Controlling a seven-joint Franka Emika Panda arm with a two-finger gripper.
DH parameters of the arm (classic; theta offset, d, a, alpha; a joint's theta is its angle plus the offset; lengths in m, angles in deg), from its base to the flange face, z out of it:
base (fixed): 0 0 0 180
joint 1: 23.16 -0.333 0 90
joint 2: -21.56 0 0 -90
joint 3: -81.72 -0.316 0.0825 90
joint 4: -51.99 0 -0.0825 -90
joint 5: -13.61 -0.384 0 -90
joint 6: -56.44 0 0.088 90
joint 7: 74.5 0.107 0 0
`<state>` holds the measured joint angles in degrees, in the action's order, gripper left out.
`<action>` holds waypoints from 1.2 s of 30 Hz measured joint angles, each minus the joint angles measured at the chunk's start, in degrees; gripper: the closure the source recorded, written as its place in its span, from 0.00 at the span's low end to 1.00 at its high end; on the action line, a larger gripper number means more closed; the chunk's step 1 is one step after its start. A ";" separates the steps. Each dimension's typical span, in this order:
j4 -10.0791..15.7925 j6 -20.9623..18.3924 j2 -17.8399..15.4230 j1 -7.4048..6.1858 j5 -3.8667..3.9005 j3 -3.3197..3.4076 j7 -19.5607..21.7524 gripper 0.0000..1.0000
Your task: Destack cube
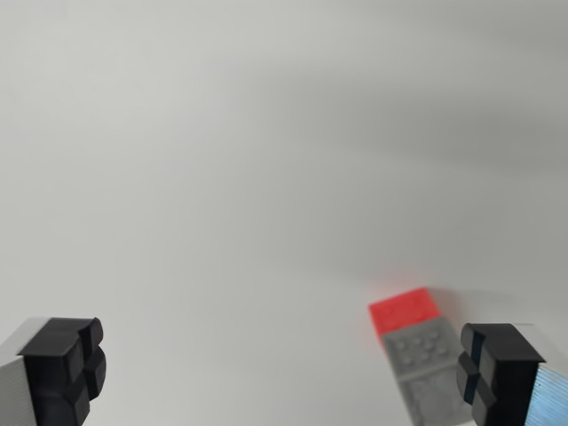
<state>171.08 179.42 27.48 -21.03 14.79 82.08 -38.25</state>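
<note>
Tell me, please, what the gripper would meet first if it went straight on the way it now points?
Probably only the bare white surface. The open gripper has nothing between its fingers; the grey studded block and the red block lie at the wrist view's right, near that finger. Depth is unclear, so that finger might graze them.

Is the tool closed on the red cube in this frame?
No. The tool stands open with nothing between its fingers, and the red cube lies apart near the wrist view's right finger.

One red cube [406,311], one grey cube [430,373].
</note>
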 joint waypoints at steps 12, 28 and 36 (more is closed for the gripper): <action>5.52 4.09 -1.75 1.35 0.00 0.88 -5.71 0.00; 13.29 10.49 -3.53 3.47 0.00 2.59 -15.19 0.00; 17.24 14.12 -4.12 4.76 -0.08 3.72 -20.86 0.00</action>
<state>188.32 193.54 23.36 -16.27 14.71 85.80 -59.12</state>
